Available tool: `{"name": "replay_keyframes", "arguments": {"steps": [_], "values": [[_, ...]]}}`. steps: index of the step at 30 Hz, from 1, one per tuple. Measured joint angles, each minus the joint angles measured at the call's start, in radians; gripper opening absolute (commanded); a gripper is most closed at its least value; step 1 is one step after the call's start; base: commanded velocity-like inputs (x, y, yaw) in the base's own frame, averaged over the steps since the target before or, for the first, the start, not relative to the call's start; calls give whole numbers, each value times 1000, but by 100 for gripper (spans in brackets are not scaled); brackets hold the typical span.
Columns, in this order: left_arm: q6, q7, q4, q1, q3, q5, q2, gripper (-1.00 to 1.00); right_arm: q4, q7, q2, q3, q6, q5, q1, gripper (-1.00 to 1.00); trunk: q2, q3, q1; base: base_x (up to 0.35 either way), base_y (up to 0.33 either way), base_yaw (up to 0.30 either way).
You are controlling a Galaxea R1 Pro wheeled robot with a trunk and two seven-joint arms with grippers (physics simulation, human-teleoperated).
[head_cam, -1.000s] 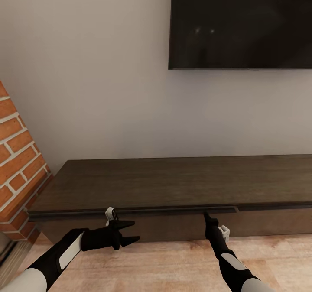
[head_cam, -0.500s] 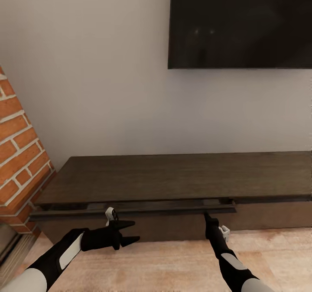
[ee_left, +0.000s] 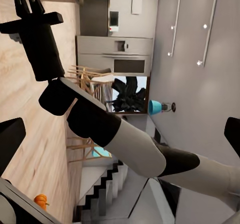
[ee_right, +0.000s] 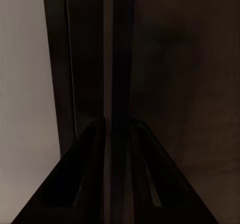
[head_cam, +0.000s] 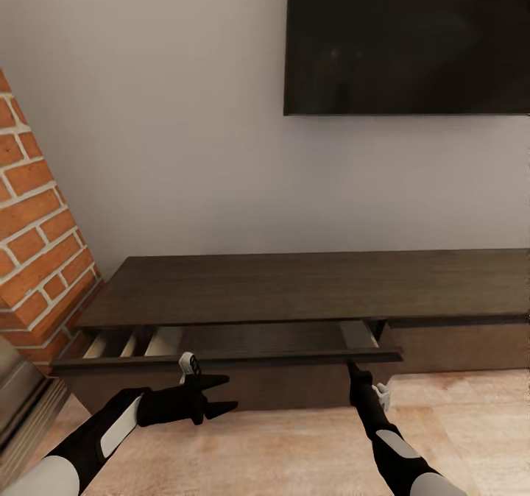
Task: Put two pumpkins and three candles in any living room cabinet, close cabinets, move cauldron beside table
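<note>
Right pincer (head_cam: 350, 368) is pinched on the top lip of the drawer front (head_cam: 221, 361) of the cabinet (head_cam: 309, 286). The right wrist view shows both fingers (ee_right: 85, 174) straddling that dark edge with almost no gap, so it's clamped on the lip, not just touching. Grip sits near the drawer's right end, likely because that's where the arm reaches straight ahead; an off-centre pull could rack the drawer.

Drawer stands partly out. The light interior (head_cam: 121, 344) with dividers shows at the left end, another pale strip at the right. Looks empty from here, though most of the inside is hidden under the cabinet top.

Left pincer (head_cam: 221, 394) hangs in front of the drawer face, fingers spread wide, holding nothing. Probably parked clear so it doesn't block the drawer's travel.

One pumpkin (ee_left: 41, 200) shows in the left wrist view, on the wood floor (head_cam: 294, 452), well away from the cabinet.

Step in hand: opening storage before loading. Nothing stowed yet as far as I can tell.
</note>
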Motion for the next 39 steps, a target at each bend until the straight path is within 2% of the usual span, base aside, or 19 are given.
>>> {"name": "replay_keyframes", "arguments": {"steps": [17, 39], "values": [[0, 0, 0, 0, 0, 0, 0, 100, -2, -4, 0, -6, 1, -3, 0, -100, 0, 0, 0, -164, 0, 0], [0, 0, 0, 0, 0, 0, -1, 100, -5, -8, 0, -9, 3, -5, 0, -100, 0, 0, 0, -72, 0, 0]]}}
